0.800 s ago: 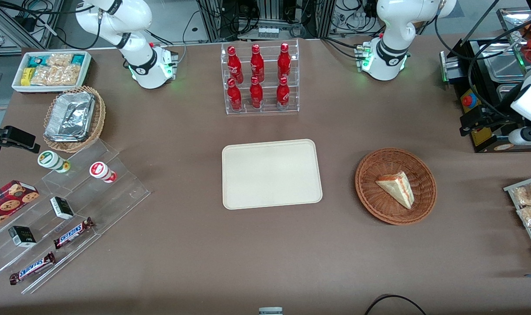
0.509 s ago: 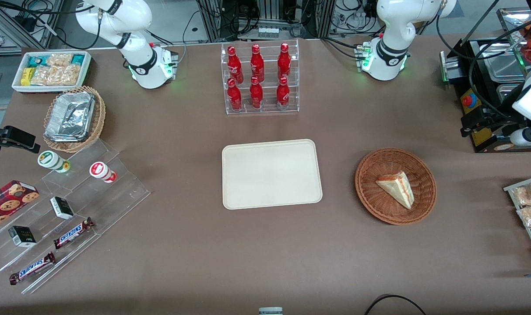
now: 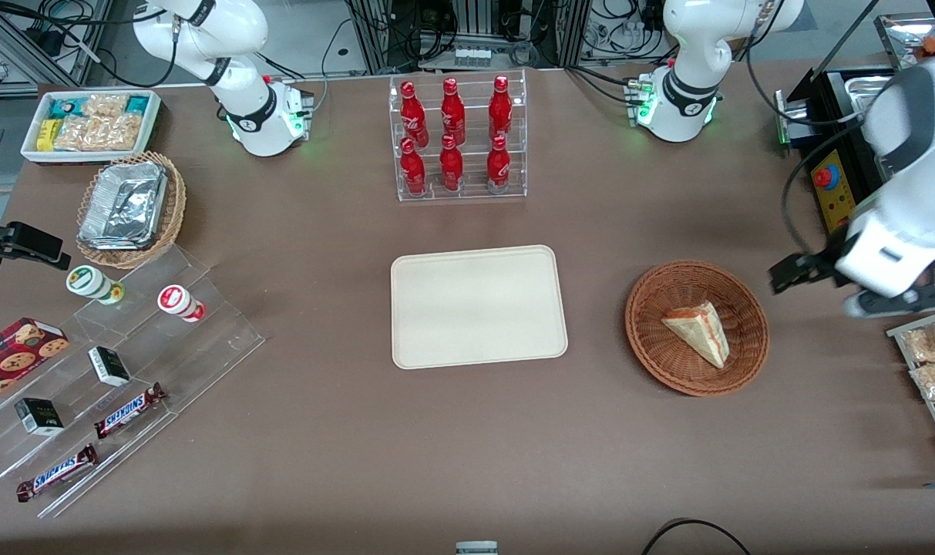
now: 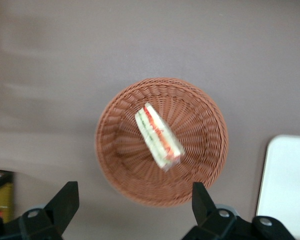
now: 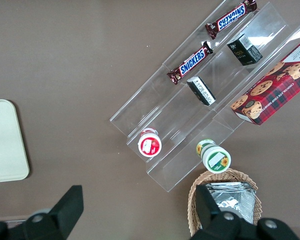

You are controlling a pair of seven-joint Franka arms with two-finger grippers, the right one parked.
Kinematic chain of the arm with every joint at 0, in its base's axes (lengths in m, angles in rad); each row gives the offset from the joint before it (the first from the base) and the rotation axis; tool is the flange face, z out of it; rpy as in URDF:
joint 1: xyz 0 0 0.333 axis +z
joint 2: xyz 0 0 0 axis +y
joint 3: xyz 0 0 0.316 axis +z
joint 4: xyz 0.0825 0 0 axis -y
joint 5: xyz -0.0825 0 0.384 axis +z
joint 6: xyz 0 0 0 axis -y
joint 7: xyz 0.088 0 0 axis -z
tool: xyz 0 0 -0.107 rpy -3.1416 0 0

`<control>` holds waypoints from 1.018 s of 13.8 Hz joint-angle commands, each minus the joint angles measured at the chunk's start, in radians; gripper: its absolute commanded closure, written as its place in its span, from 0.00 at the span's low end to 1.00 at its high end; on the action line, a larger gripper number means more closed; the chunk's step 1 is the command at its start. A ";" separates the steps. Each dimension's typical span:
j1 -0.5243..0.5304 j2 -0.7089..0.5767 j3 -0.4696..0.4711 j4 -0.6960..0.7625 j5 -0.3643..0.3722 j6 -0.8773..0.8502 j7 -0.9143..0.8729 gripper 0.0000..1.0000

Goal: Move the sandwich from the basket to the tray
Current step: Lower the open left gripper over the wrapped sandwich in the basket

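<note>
Brown cloth covers the table across the whole front frame. At its right edge the gripper hangs above the cloth, its two black fingers spread wide apart and holding nothing — in the wrist view the basket shows between them, well clear of both tips. Outward from the fingers, the white wrist and forearm slope up toward the upper right of the front frame, beside the basket rather than over it.

The sandwich is a pale triangular wedge lying flat in the basket's bowl, red and green filling along one long edge, its wrap faintly glossy. The tray sits bare at frame centre, well apart from the basket.
</note>
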 commanded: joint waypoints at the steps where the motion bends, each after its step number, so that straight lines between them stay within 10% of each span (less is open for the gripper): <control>1: -0.011 -0.061 -0.006 -0.194 0.019 0.182 -0.233 0.00; 5: -0.013 -0.048 -0.057 -0.376 0.019 0.431 -0.578 0.00; 14: -0.010 0.120 -0.063 -0.496 0.017 0.737 -0.636 0.01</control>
